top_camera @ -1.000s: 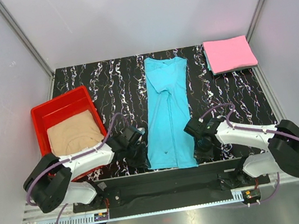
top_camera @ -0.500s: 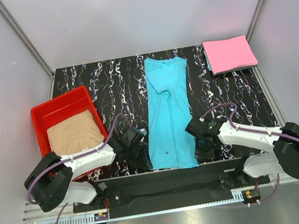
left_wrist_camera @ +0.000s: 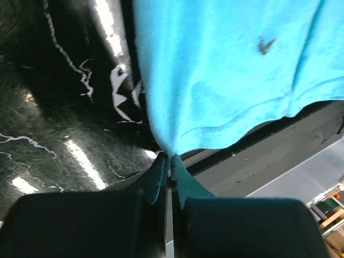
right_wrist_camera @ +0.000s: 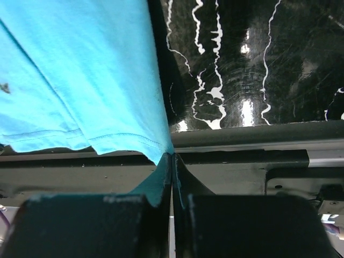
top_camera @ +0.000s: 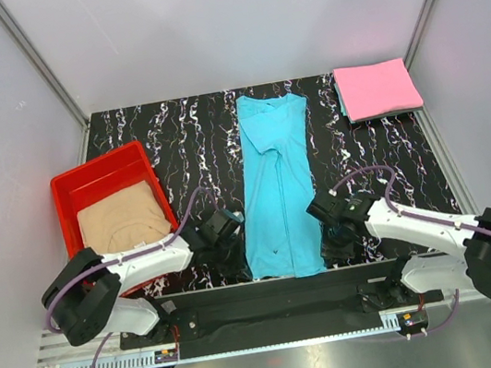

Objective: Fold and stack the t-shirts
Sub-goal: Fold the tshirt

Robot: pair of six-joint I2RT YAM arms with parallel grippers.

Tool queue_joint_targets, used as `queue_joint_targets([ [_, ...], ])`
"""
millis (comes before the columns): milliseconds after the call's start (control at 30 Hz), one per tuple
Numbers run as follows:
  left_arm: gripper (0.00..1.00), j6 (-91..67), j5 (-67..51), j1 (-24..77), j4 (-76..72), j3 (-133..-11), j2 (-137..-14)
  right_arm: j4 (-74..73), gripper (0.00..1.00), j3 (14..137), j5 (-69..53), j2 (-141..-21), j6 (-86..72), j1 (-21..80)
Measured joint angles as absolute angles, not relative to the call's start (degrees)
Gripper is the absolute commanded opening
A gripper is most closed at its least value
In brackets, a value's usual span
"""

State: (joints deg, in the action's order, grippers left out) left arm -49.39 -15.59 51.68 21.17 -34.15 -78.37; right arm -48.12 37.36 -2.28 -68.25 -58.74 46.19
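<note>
Beyond your left claw [left_wrist_camera: 169,159] and right claw [right_wrist_camera: 172,157], each clamped on a near corner, the blue shirt [top_camera: 275,179] runs lengthwise away.

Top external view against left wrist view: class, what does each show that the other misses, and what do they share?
Only top external: the pink t-shirt at the far right corner, the tan t-shirt in the red tray. Only left wrist: the left gripper, its fingers pinched shut on the turquoise t-shirt at a hem corner. Both: the turquoise t-shirt with a dark mark on the black marbled table.
</note>
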Motion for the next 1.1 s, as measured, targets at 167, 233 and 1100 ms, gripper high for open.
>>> queue_joint_targets([
  [167, 0.0, -49.3, -15.7, 51.5, 22.5, -37.6, -78.6, -48.3, 0.0, 38.9, -0.9, -68.6, -57.1, 46.2],
  [233, 0.0, -49.1, -16.1, 50.9, 22.6, -39.4, -79.4, -48.3, 0.0, 39.8, -0.4, -69.9, -56.2, 46.2],
  [1100, 0.0, -34.7, -18.1, 33.8, 32.3, -73.7, -104.4, -42.3, 0.0, 64.2, 0.4, -91.6, -30.3, 26.8],
])
